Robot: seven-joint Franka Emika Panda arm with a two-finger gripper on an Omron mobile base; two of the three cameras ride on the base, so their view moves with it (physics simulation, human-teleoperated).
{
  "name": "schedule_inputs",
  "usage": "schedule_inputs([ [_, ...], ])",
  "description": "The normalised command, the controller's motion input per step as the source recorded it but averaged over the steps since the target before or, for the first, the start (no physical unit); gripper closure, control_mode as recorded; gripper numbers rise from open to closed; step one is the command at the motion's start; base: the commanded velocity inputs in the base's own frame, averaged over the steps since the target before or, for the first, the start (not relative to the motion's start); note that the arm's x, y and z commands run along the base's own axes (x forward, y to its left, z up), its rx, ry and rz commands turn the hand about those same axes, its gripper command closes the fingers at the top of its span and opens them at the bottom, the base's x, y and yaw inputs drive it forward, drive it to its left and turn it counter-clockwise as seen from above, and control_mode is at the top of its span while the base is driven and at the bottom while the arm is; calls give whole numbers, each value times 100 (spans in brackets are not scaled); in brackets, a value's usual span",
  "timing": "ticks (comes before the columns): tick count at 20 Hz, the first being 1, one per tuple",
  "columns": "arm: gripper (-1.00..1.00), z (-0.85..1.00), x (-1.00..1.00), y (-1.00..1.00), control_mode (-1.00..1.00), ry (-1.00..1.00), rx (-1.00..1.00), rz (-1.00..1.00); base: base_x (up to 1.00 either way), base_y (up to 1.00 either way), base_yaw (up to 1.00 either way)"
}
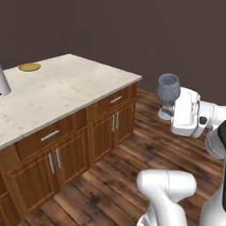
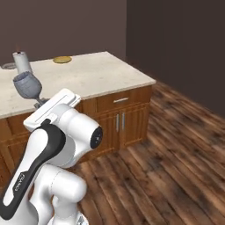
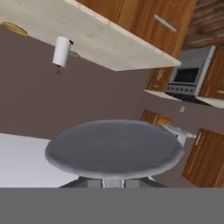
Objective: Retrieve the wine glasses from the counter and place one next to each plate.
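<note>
1 wine glass (image 1: 168, 88) rides upright in our gripper (image 1: 169, 110), jaws clenched on its thin stem, off the island top's (image 1: 66, 88) near corner; it looks light, fragile and top-heavy, so the stem suits us.

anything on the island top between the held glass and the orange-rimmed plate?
Bare speckled top between wine glass and plate in the right base view; the white candle stands to the left of that line.
</note>
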Motion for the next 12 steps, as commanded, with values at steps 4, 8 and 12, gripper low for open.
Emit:
schedule_inputs([
  [4, 100, 0, 0, 0, 100, 0, 0, 0, 100, -100, 7],
  [8, 100, 0, 0, 0, 100, 0, 0, 0, 100, -100, 3],
  [12, 100, 0, 0, 0, 100, 0, 0, 0, 100, -100, 6],
])
